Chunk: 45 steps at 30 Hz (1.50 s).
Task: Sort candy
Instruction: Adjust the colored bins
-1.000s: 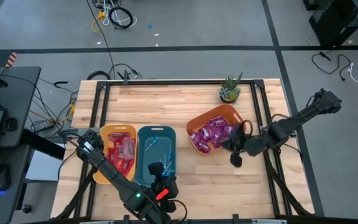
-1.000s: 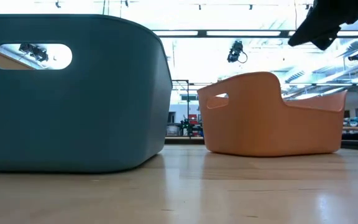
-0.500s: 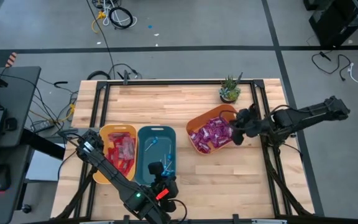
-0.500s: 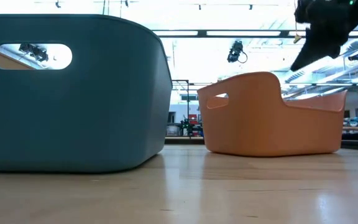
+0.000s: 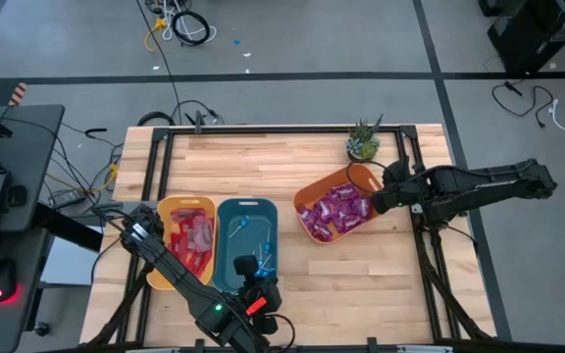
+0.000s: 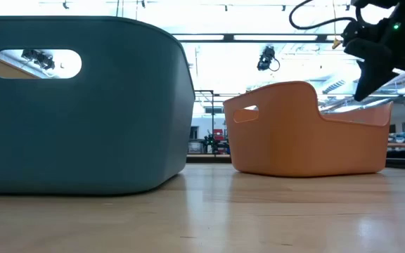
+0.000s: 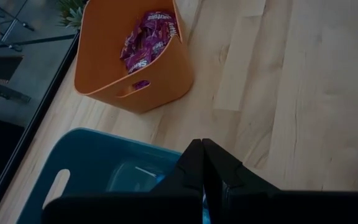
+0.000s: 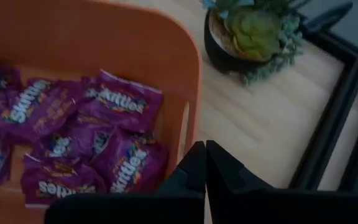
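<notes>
The candy looks fully sorted: purple packets (image 5: 332, 211) lie in the orange bin (image 5: 314, 186), red packets (image 5: 193, 238) in the yellow bin (image 5: 163, 208), and what seem to be blue lollipops (image 5: 262, 257), too small to be sure, in the teal bin (image 5: 226, 208). No loose sweet shows on the table (image 5: 282, 157). The sensible step is to turn the slanted orange bin straight with the right gripper and shift it toward the teal bin.

The right gripper (image 5: 379, 201) hangs by the orange bin's handle end, fingers pressed together, holding nothing. The left gripper (image 7: 202, 163) sits clenched and empty over the teal bin.
</notes>
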Available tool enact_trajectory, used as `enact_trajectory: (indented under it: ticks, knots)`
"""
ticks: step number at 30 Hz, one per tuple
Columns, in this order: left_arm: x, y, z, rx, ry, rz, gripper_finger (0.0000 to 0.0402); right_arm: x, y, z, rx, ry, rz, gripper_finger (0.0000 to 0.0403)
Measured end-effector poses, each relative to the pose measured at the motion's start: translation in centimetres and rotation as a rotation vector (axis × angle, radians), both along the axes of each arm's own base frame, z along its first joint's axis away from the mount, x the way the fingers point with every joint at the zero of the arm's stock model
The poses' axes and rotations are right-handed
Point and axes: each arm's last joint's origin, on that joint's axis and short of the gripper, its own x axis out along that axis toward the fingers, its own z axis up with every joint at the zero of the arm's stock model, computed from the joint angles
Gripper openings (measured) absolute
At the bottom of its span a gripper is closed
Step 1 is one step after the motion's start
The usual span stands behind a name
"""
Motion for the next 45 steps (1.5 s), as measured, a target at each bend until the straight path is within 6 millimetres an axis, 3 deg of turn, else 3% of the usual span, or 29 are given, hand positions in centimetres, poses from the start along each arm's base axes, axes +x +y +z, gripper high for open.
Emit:
enact_trajectory:
  ticks: [23,39,45]
  knots:
    - [0.0,0.0,0.0,-0.001,-0.001,0.0,0.0001,1.0,0.9,-1.8,0.155,0.201,0.007,0.0]
    - [0.0,0.0,0.0,-0.001,-0.002,0.0,0.0001,3.1,4.3,-1.4,0.286,-0.023,0.225,0.0]
    - [0.0,0.0,0.0,-0.001,-0.003,0.0,0.0001,4.0,5.7,-2.0,0.317,-0.019,0.278,0.0]
